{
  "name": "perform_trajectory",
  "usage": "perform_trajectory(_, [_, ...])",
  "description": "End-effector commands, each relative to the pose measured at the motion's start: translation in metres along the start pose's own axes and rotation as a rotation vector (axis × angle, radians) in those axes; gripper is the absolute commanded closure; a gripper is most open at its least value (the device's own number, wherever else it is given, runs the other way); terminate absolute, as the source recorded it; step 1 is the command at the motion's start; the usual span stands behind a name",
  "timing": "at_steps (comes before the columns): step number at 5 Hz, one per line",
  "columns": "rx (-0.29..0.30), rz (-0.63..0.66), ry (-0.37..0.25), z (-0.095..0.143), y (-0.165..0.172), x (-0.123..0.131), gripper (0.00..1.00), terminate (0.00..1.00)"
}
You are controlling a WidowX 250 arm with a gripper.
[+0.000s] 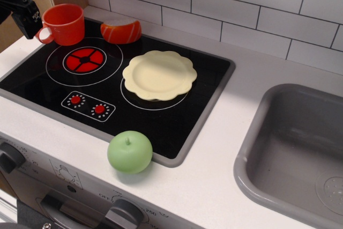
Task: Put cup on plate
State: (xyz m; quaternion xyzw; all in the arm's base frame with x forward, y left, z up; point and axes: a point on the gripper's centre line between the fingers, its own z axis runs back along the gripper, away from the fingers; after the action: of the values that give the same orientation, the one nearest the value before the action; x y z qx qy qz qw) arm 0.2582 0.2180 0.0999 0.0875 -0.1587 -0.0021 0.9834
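Note:
The red-orange cup (66,23) stands upright at the back left corner of the black stovetop, its loop handle pointing left. The cream-yellow scalloped plate (159,74) lies on the right burner and holds nothing. My gripper (21,10) is a dark shape at the top left edge of the frame, just left of the cup's handle. Most of it is out of frame, so whether the jaws are open does not show. It holds nothing that I can see.
A squat orange piece with a white top (121,30) sits right of the cup by the tiled wall. A green apple (129,152) rests at the stovetop's front edge. A red burner (84,59) lies left of the plate. A grey sink (300,154) is at the right.

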Motion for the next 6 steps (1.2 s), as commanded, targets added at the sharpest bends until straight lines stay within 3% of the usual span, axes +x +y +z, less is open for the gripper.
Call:
perform_trajectory(1, [0.068,-0.071,-0.014,-0.009,0.017,0.022,0.00,0.00])
perform_trajectory(2, [0.031,-0.092,0.007,-0.013,0.007,0.022,0.00,0.00])
perform_trajectory(5, [0.028,-0.086,0.038,-0.030,-0.007,0.023,0.00,0.00])
perform_trajectory(6, [0.032,-0.062,0.029,-0.028,-0.012,0.021,1.00,0.00])
